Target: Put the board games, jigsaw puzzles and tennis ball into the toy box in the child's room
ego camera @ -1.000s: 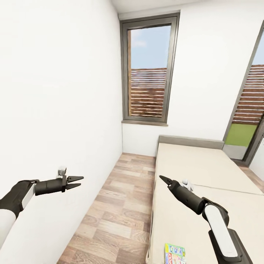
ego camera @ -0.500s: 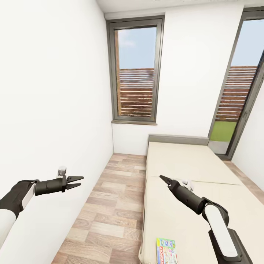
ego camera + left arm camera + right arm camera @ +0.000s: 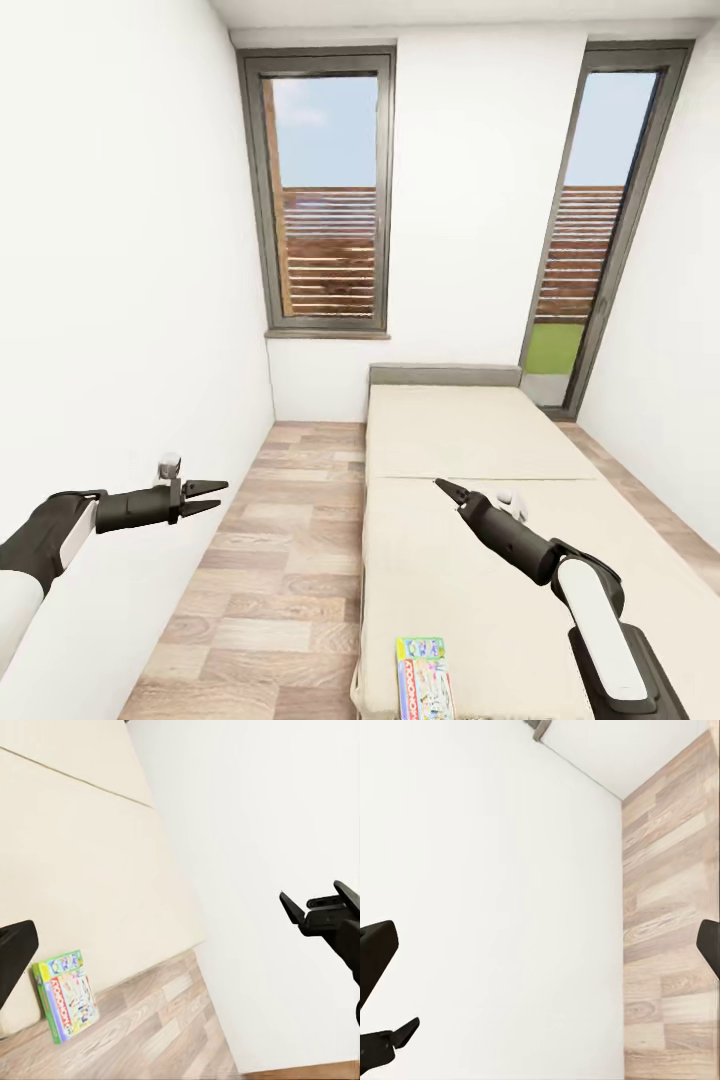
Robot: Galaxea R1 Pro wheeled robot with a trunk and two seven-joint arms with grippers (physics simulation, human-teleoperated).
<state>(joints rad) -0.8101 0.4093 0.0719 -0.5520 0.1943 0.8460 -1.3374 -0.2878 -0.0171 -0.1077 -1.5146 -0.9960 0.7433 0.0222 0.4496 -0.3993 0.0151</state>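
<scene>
**Asker:** What could go wrong from here, taking the room from left to right?

**Describer:** The white wall (image 3: 110, 300) is left of the bed (image 3: 470, 520), with a strip of wood floor (image 3: 270, 580) between them. The left gripper (image 3: 210, 496) hovers over that strip, close to the wall, jaws wide open and empty. A swing or turn of the robot could, in the describer's judgement, scrape that arm along the wall.

**Asker:** And the toys?

**Describer:** One board game (image 3: 424, 678), a flat box with a bright cartoon cover, lies on the bed at its near left corner, close to the mattress edge. A clumsy push could slide it off onto the floor. The left wrist view shows the same box (image 3: 66, 994) at the bed's edge above the floor. The second game said to be on the bed cannot be made out.

**Asker:** What about the right arm?

**Describer:** The right gripper (image 3: 448, 490) hangs above the middle of the bed, pointing left toward the wall. In the head view its jaws look nearly together, while the right wrist view shows the fingertips (image 3: 376, 952) spread apart, so their state cannot be told; it holds nothing. It sits beyond the game, so reaching back and down could tangle the arm with the bedding.

**Asker:** Anything else around?

**Describer:** Behind the bed stand two tall grey-framed windows (image 3: 325, 200). Nothing lies between the arms and the game.
</scene>
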